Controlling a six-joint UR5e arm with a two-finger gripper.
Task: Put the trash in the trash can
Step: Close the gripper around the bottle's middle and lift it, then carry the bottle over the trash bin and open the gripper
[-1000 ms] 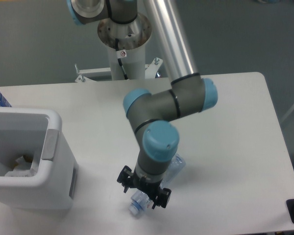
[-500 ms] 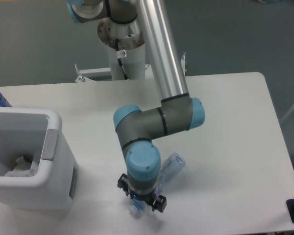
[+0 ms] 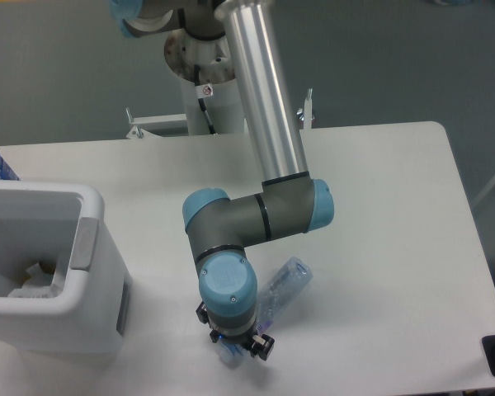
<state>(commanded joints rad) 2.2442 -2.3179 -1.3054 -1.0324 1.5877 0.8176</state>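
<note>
One big white table (image 3: 379, 206) fills most of the view, with grey floor (image 3: 58, 66) behind it. At the left edge stands the white trash can (image 3: 82, 330), with a grey panel on its rim and a pale scrap (image 3: 33, 280) inside. The arm (image 3: 256, 223) bends down near the front edge. Its gripper (image 3: 233, 346) sits low over the cap end of the clear bottle (image 3: 285, 282), which lies flat and slanted. The black jaws show below the blue wrist, but their grip is unclear.
</note>
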